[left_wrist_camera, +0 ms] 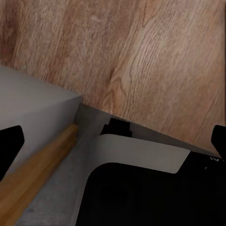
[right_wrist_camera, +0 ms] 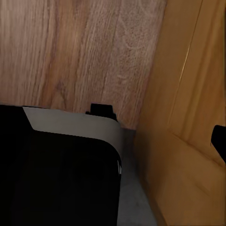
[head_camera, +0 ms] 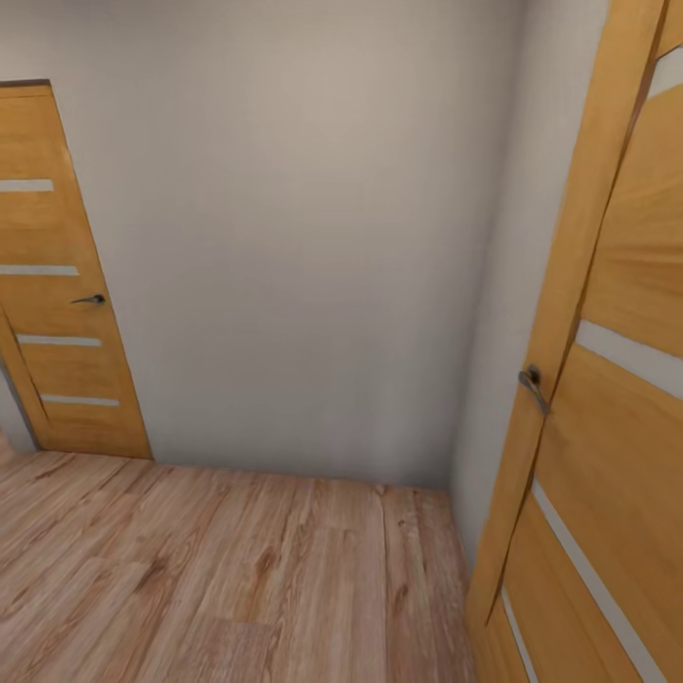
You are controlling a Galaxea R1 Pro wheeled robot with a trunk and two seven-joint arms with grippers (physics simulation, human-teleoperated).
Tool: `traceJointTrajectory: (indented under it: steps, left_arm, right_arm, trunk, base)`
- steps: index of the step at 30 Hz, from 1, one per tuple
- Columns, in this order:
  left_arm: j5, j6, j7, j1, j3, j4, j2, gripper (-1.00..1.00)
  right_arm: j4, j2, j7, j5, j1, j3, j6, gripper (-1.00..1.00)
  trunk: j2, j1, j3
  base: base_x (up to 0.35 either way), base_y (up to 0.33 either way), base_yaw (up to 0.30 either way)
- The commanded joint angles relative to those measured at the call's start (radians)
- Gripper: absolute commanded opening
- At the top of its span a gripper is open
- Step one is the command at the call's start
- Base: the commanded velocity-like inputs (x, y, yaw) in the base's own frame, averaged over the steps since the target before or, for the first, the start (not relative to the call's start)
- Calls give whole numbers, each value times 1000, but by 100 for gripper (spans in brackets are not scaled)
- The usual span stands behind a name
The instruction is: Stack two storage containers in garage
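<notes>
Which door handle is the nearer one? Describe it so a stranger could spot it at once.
Start from the plain pale wall facing the head camera, above the wood plank floor. Follow it to its right corner, where a large orange-brown door with pale stripes stands close by. The handle sits on that door's near edge, larger in view than the small dark handle on the far left door.

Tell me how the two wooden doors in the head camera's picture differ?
The left door stands further off, against the back wall; the right door looms close at the picture's edge. The left door shows four pale stripes, the right door also four, cut off by the frame. Both are orange-brown wood with dark metal handles, above a light plank floor.
</notes>
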Motion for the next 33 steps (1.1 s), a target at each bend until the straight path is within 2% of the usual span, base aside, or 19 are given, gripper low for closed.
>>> traceJointTrajectory:
  steps: [1, 24, 33]
  left_arm:
    - [7, -3, 1, -1, -2, 1, 0, 100]
    - [7, -3, 1, -1, -2, 1, 1, 100]
    - [7, -3, 1, -1, -2, 1, 1, 100]
  right_arm:
    - [3, 0, 0, -10, -1, 9, -6, 100]
    - [3, 4, -2, -11, -1, 6, -6, 100]
    - [3, 4, -2, -10, -1, 7, -6, 100]
  trunk:
    - [-1, 1, -1]
    - [-1, 1, -1]
    - [-1, 1, -1]
  base:
    - [320, 0, 0]
    - [320, 0, 0]
    - [320, 0, 224]
